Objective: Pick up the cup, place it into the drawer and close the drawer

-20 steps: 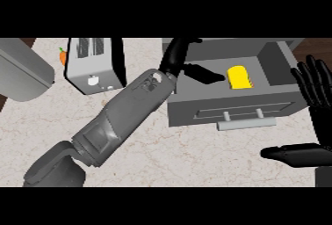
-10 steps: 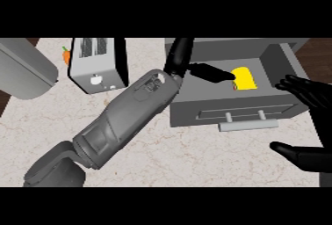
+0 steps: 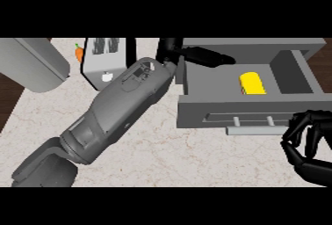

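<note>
Inside the open drawer, the yellow cup lies near its right wall. The left robot hand stretches open-fingered over the drawer's back-left corner; the right robot hand, fingers curled and empty, hangs just before its front.

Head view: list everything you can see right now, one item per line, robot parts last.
Cup: one, yellow, lying inside the open drawer.
Drawer: one, grey, pulled open at the right, handle on its front.
Toaster: one, silver, top centre-left of the counter.
Carrot: one, orange, just left of the toaster.
Large grey object: one, top left, partly cut off.
Counter: one, pale marble.
Left hand: black, over the drawer's back left corner.
Right hand: black, fingers curled, empty, below the drawer's front right corner.
</note>
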Robot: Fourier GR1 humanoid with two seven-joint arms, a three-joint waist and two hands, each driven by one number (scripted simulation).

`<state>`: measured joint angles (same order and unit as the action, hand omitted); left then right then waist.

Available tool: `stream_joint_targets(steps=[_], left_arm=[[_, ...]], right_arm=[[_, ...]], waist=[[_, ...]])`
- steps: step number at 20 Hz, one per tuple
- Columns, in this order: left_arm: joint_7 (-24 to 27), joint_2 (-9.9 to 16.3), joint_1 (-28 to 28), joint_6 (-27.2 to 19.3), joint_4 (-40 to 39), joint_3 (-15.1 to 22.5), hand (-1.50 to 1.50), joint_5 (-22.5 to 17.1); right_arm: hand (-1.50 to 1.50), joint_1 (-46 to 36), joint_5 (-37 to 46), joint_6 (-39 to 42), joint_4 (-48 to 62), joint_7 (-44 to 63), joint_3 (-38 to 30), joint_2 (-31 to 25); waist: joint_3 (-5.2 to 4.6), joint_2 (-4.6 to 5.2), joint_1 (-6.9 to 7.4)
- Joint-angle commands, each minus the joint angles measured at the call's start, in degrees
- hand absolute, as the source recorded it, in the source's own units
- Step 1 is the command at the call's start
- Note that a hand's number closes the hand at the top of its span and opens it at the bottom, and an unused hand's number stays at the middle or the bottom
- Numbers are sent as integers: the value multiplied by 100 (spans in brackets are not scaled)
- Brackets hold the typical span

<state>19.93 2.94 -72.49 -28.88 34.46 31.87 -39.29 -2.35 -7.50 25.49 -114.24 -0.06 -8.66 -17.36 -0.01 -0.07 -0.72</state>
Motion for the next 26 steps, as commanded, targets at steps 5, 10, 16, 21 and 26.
stream_joint_targets(steps=[5, 10, 16, 21, 26], left_arm=[[-442, 937, 703, 233, 1168, -309, -150, 26], [-541, 1269, 1276, 335, 1702, -580, -150, 16], [-944, 1871, 2202, 319, 3022, -649, -150, 11], [-810, 2379, 2861, 769, 3478, -849, -150, -140], [-625, 2575, 3677, 834, 4112, -984, -150, -117]], right_arm=[[150, 99, 1313, -199, 12, -9, 321, -102], [150, 34, 2557, -869, 243, -117, 1059, 379], [150, -442, 3532, -1050, 1022, -454, 1428, 149], [150, -860, 4818, -1494, 2138, -586, 1948, -5], [150, -1284, 5758, -2279, 3414, -994, 2292, 127]], waist=[[-1, -34, 195], [0, -7, 155], [1, -16, 232], [1, -7, 410], [4, 11, 343]])
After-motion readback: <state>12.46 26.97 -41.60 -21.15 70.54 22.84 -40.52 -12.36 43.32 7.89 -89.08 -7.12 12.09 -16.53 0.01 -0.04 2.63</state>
